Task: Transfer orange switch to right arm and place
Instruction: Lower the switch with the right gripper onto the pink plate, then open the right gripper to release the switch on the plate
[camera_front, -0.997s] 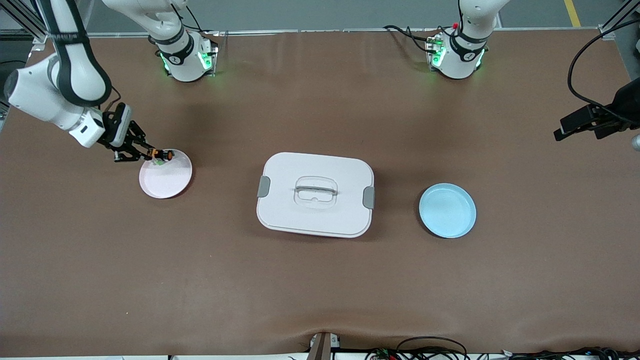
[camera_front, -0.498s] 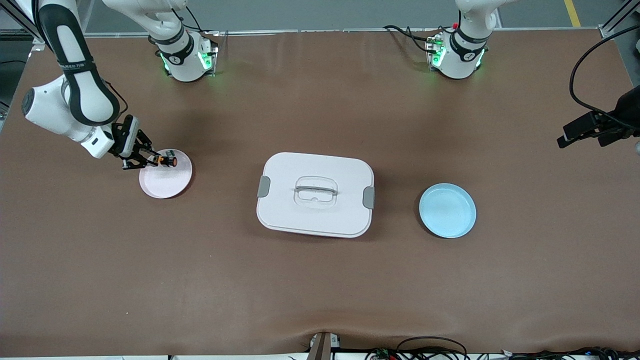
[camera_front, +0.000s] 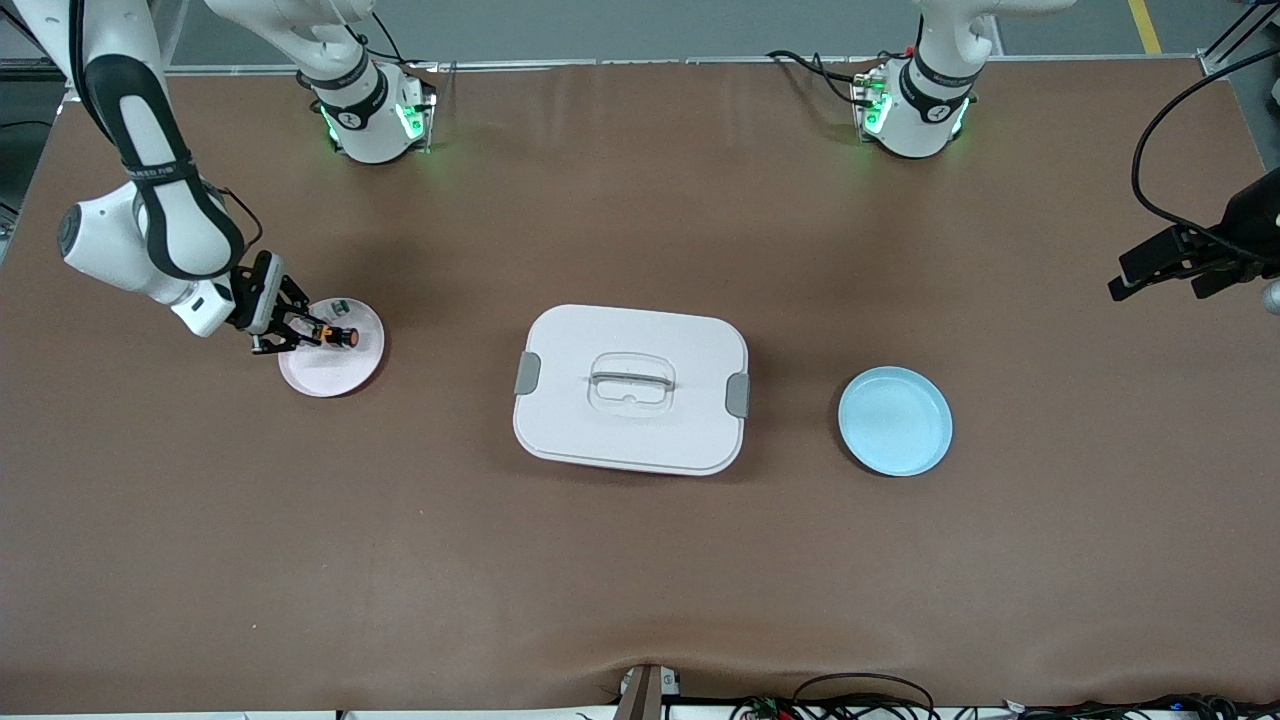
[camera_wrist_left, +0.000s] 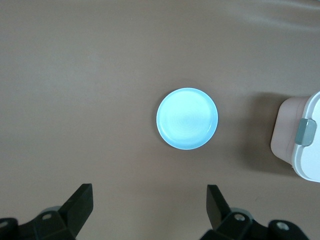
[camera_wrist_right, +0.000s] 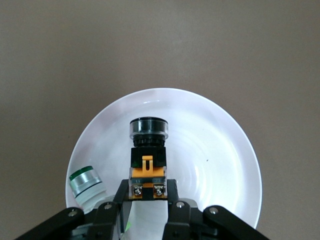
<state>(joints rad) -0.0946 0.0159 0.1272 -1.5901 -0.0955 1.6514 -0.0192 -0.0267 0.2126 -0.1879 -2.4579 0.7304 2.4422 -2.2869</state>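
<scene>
Brown table (camera_front: 640, 560), both arm bases along its camera-far edge. Right arm (camera_front: 150, 215) reaches out at its own end of the table; left arm waits, lifted high near its end, only its wrist showing at the frame edge. White lidded container (camera_front: 631, 389) at table centre, grey latches on two ends, grey handle set in the lid. Light blue plate (camera_front: 895, 420) toward the left arm's end, well apart from the container; seen bare in the left wrist view (camera_wrist_left: 187, 119). Pale pink plate (camera_front: 335, 368) toward the right arm's end, looks white in the right wrist view (camera_wrist_right: 220, 150). Left gripper (camera_wrist_left: 150, 207) fingers spread wide, holding nothing. Right gripper (camera_front: 300, 335) over the pink plate, fingers clamped on the orange switch (camera_front: 341, 336); switch held by its orange terminal end, black round head pointing outward (camera_wrist_right: 148, 155). Small white-and-green part (camera_wrist_right: 86, 182) lies on the pink plate near its rim, just beside the gripper.
</scene>
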